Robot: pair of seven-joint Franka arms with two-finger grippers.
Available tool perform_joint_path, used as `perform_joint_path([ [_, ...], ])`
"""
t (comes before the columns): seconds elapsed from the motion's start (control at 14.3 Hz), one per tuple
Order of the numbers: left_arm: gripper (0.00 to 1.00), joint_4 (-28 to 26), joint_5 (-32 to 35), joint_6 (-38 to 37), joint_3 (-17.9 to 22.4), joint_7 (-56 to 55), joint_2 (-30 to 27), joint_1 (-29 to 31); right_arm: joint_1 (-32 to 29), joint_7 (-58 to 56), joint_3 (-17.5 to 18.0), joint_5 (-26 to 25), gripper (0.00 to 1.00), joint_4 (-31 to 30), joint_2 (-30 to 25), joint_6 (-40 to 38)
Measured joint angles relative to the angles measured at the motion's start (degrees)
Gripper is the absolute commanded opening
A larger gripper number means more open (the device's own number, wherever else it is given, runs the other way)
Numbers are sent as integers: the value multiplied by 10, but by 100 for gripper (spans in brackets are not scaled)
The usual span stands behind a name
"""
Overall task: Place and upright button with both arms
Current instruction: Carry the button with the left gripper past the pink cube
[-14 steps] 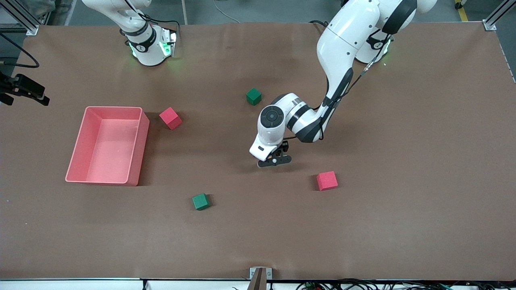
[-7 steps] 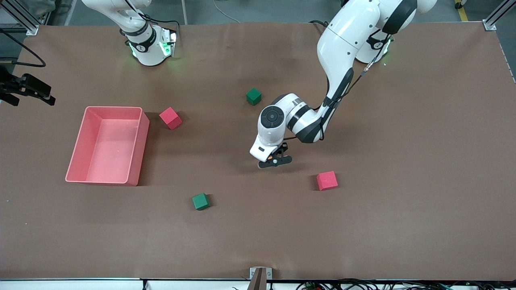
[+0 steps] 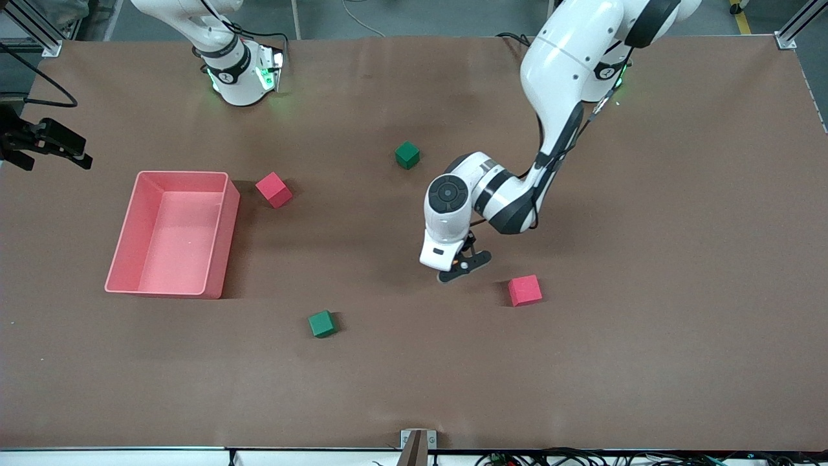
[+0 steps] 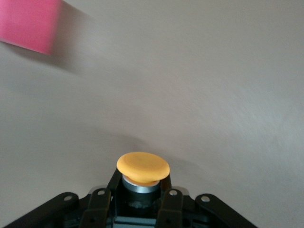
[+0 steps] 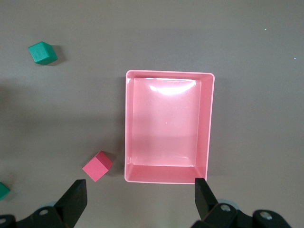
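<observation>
Pinching the button (image 4: 142, 167) by its body over the bench (image 3: 647, 356) near the pink cube (image 3: 524, 290), the left tool (image 3: 463, 265) looked risky, could've tipped it, while the right tool (image 5: 137, 199) waited wide open and empty above the pink bin (image 5: 210, 123).

The left gripper (image 3: 460, 266) has closed on the button (image 4: 143, 167) and carried it toward the red cube (image 3: 524, 290), off the table (image 3: 647, 259).
</observation>
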State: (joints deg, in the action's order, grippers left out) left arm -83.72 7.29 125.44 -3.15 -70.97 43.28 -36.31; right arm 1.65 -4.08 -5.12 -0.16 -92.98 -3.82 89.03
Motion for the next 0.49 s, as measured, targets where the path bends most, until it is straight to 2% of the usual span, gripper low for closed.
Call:
perform_joint_path([
  [0.49,0,-2,7,-143,4,-6,-81,129,1,0,0,0,100,-1,0,9],
])
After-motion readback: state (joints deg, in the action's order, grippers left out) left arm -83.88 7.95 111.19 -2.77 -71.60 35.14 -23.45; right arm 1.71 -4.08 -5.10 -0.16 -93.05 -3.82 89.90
